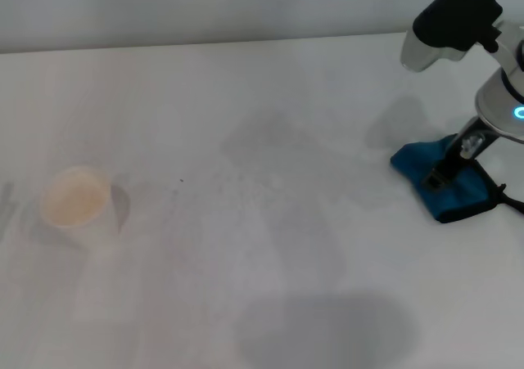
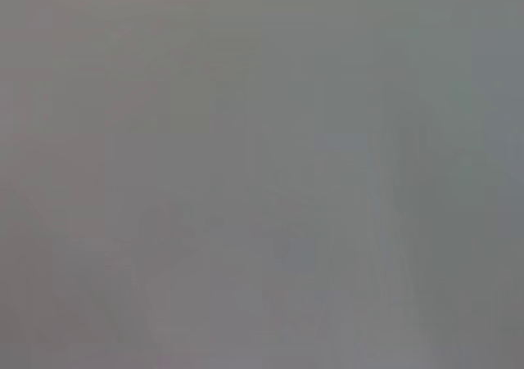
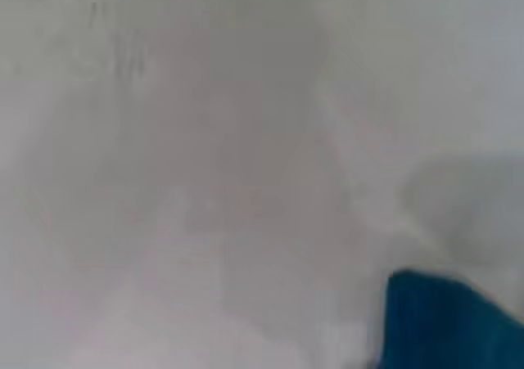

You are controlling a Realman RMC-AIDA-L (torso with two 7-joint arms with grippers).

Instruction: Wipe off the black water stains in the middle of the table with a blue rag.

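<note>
On the left of the table (image 1: 246, 303) a pale paper cup (image 1: 76, 198) stands upright, well apart from everything else. In the middle of the white top I see only faint grey smudges and one tiny dark speck (image 1: 181, 181); no brownish-black blob and no dark ring are visible, so the black water stains seem to be wiped off already, or they are too weak to make out. On the right side the blue rag (image 1: 450, 191) lies bunched on the table, and the right gripper (image 1: 446, 171) stands on top of it, touching the cloth. Whether its jaws are apart or clamped on the rag I cannot tell. The left gripper shows in no view, and its wrist view gives only a plain grey field. To do this step well, I judge the arm should keep the cloth flat under light pressure while it moves, and release and lift straight up, so the black loop does not catch.
</note>
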